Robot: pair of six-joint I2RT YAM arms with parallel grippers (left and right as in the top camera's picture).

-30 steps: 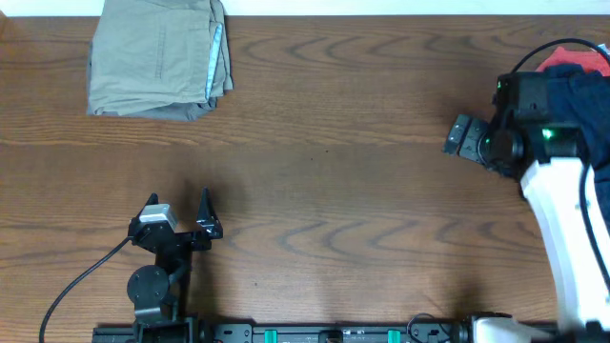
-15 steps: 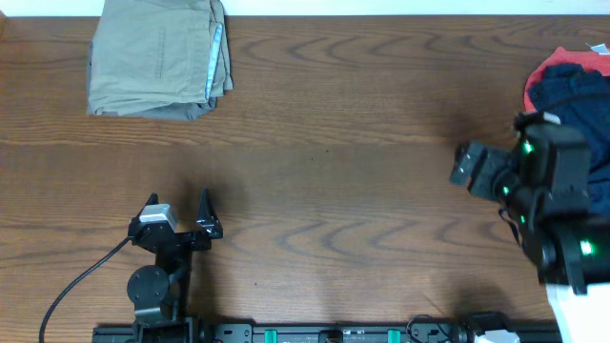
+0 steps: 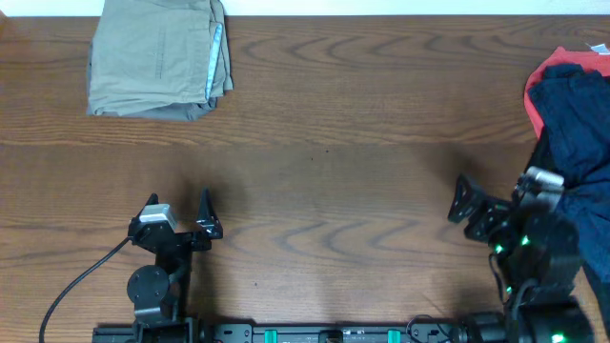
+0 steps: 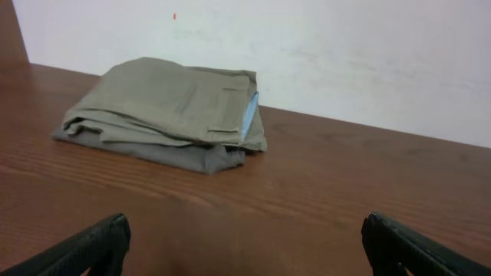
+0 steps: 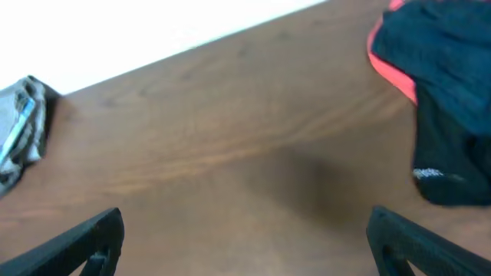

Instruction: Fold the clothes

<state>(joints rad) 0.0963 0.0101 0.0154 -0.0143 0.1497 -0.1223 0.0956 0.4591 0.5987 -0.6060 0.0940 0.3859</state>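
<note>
One pair of khaki trousers (image 3: 157, 57) lies folded at the far left of the table (image 3: 334, 143), the navy and red garments (image 3: 572, 100) heaped at the right edge are not yet folded, and the left gripper (image 4: 245, 230) and right gripper (image 5: 245, 230) both gape wide, holding nothing.

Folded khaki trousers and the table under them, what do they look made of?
Folded khaki trousers: woven cloth, probably cotton twill, matte; soft creases and stitched seams show. Table: wood or wood-look laminate, brown, faint sheen; the swirling grain pattern cannot settle which.
</note>
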